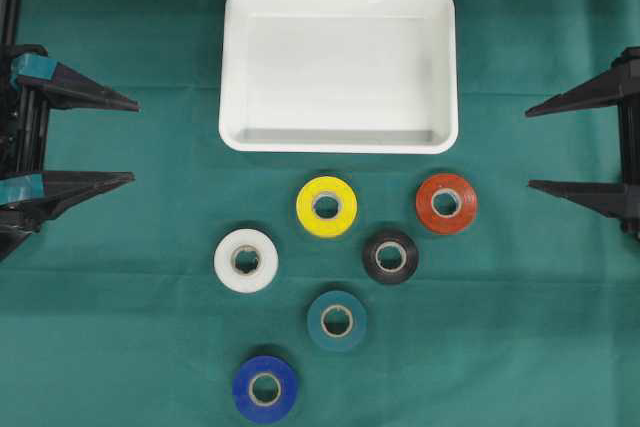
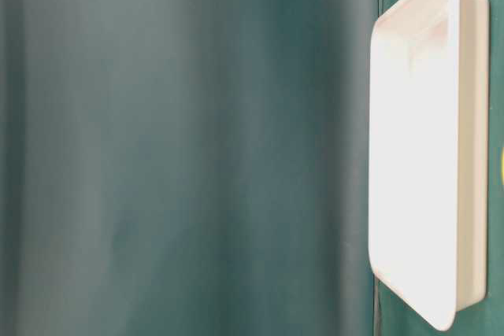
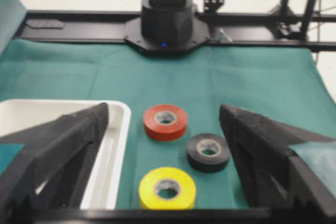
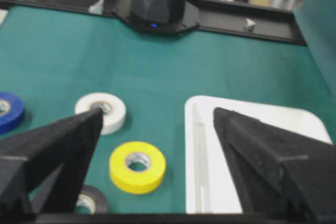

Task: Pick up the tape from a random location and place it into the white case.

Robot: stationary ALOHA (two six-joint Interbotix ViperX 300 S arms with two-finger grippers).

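Note:
The white case (image 1: pixel 229 67) lies empty at the back middle of the green cloth. In front of it several tape rolls lie flat: yellow (image 1: pixel 305 207), red (image 1: pixel 446 183), black (image 1: pixel 372 257), white (image 1: pixel 226 261), teal (image 1: pixel 317 322) and blue (image 1: pixel 244 389). My left gripper (image 1: pixel 135 141) is open at the left edge, well away from the rolls and holding nothing. My right gripper (image 1: pixel 528 149) is open at the right edge, also holding nothing. The left wrist view looks between the open jaws at the red roll (image 3: pixel 165 132), the black roll (image 3: pixel 208 163), the yellow roll (image 3: pixel 152 182) and the case rim (image 3: pixel 118 145).
The right wrist view shows the yellow roll (image 4: pixel 137 179), the white roll (image 4: pixel 113 121), the blue roll (image 4: pixel 13 119) and the case rim (image 4: pixel 190 156). Each arm's black base stands at its own side edge of the table. The table-level view shows the case wall (image 2: pixel 472 155) and blurred green cloth.

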